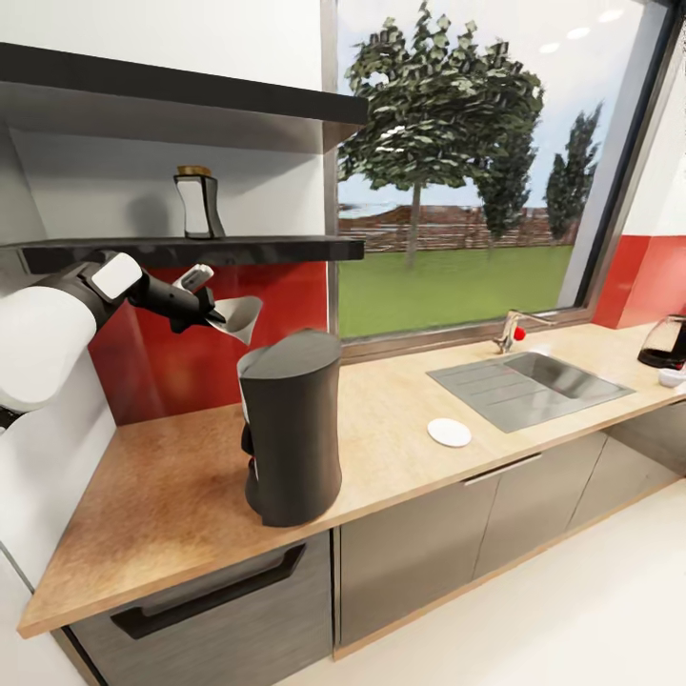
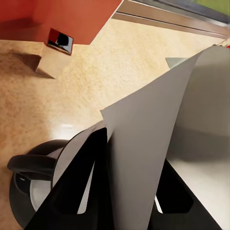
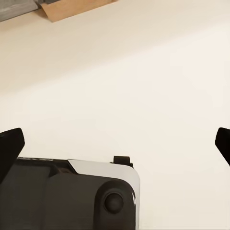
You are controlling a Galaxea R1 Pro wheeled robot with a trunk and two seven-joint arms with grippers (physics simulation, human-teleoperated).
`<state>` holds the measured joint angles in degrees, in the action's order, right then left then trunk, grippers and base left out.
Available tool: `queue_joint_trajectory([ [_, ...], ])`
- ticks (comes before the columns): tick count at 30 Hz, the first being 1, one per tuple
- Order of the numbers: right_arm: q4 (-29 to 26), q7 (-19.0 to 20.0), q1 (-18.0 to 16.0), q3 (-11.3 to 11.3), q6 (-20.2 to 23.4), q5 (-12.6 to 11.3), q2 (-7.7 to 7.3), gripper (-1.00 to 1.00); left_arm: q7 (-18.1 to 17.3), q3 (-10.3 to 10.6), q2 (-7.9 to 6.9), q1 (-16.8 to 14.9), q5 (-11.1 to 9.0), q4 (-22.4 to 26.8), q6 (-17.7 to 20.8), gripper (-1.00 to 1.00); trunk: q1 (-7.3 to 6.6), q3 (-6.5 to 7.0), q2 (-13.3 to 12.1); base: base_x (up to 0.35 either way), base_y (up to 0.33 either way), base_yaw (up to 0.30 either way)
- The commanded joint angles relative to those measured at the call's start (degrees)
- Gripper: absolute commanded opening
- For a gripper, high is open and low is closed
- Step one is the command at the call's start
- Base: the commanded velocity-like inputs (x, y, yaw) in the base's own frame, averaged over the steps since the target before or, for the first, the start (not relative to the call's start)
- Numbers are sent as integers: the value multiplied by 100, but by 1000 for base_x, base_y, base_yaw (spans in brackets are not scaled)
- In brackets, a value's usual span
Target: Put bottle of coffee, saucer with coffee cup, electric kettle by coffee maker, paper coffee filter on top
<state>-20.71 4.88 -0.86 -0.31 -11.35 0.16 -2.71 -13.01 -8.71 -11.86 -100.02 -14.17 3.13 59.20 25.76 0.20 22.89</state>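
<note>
A: The paper coffee filter (image 1: 240, 316) is held up in the air, just above and behind the flat top of the coffee maker (image 1: 291, 438), not touching it as far as can be told.

B: It is pinched by the left gripper (image 1: 211, 317). In the left wrist view the two dark fingers (image 2: 79, 191) are seen closed narrowly on the white sheet (image 2: 158, 143), with the coffee maker (image 2: 33, 184) below.

A: The left arm is stretched out from the robot's left side, roughly level, passing just under the kitchen shelf (image 1: 191, 252) and angled slightly down at the wrist.

B: On that shelf the bottle of coffee (image 1: 197, 203) is seen upright.

A: The coffee maker is stood near the front edge of the countertop (image 1: 171, 495). Further along, the saucer (image 1: 449, 433) is laid flat just before the sink (image 1: 529, 386).

B: The electric kettle (image 1: 665, 343) is found at the far end, partly cut by the picture's edge.

A: The right gripper (image 3: 115, 148) is spread wide, its fingertips at opposite edges of the right wrist view, nothing between them, with pale floor (image 3: 143, 72) below.
</note>
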Motion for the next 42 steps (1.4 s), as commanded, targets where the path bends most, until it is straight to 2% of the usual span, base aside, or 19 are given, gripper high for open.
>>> queue_joint_trajectory([
  [1, 6, 21, -2, -4, -19, 1, -1, 100, -18, -43, -1, 3, 46, 4, 21, -100, 2, 7, 3, 0, 0, -2],
  [42, -3, 21, -2, -4, -17, 1, -1, 100, -18, -49, 9, 26, 46, -148, 21, -100, 2, 371, 3, 0, 0, 0],
])
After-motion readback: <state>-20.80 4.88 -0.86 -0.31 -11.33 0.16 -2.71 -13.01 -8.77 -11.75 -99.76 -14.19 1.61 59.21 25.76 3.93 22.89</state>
